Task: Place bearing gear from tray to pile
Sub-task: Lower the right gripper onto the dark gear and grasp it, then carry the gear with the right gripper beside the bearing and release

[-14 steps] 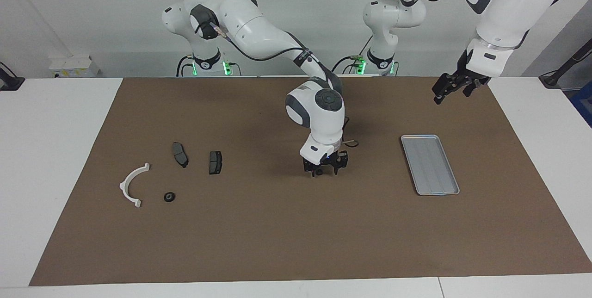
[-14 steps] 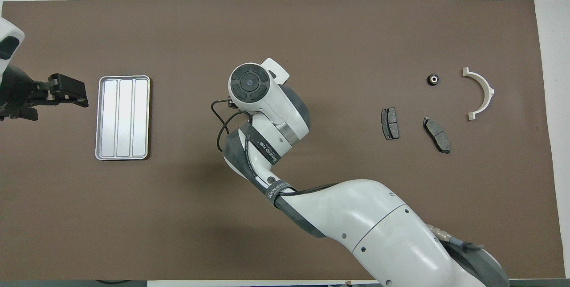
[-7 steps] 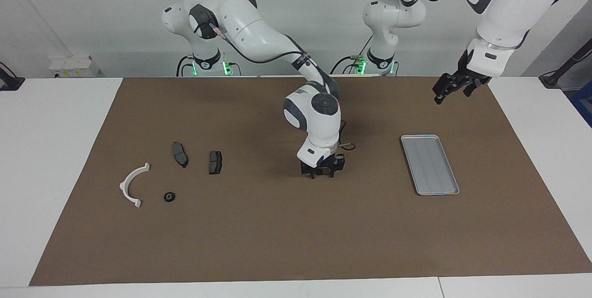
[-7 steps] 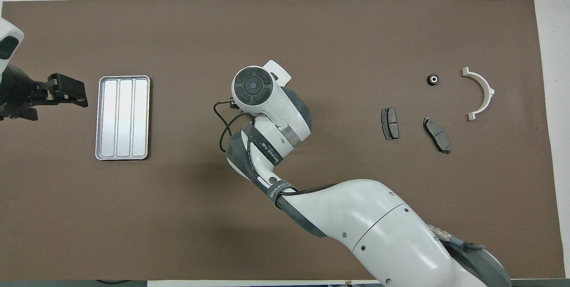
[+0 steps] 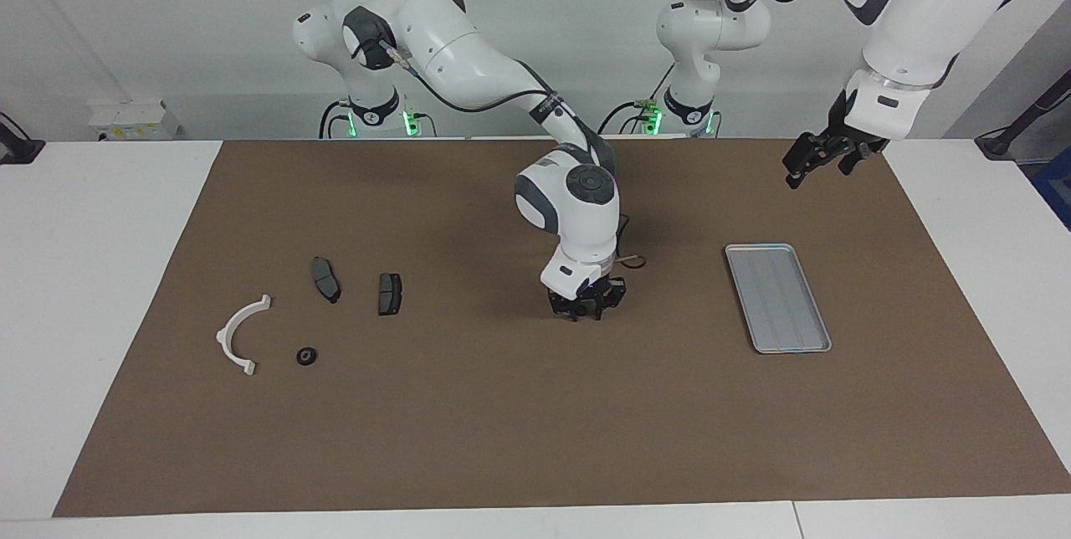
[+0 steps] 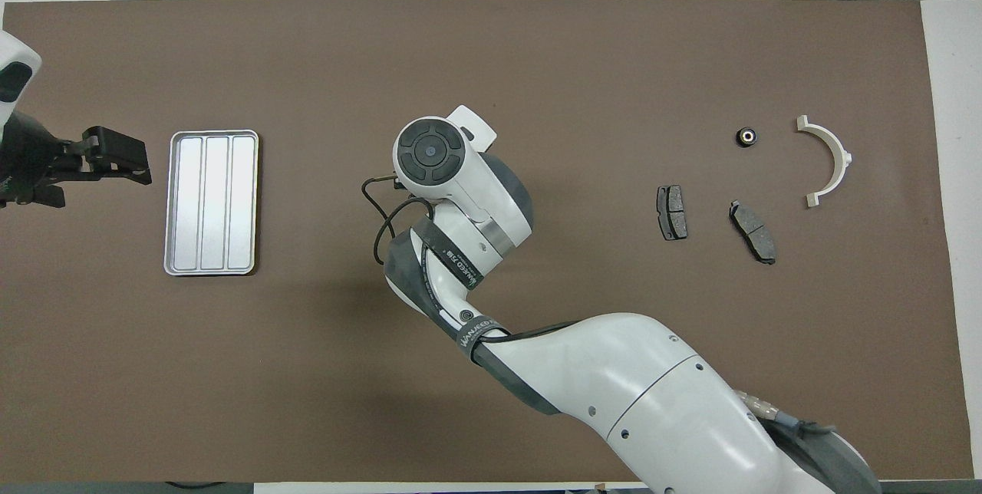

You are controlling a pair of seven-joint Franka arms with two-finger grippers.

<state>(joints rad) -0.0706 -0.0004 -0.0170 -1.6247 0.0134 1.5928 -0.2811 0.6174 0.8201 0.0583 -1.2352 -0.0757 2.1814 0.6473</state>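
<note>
Bearing gear [image 5: 307, 356], the only one I can see, lies on the brown mat [image 5: 468, 438] just beside the white bracket [image 5: 243, 336], farther from me than the two dark pieces [image 5: 326, 279]. The tray [image 5: 778, 296], toward my left arm's end, holds nothing. My right end effector [image 5: 586, 311] is down at the mat between tray and pile; whether it pinches anything I cannot tell. My left end effector [image 5: 810, 162] waits, spread, over the mat near the tray.

Overhead, my right wrist hides its end effector. If a part is there, I should lift straight, travel low, and release only on the mat beside the bracket, since a round part rolls.
</note>
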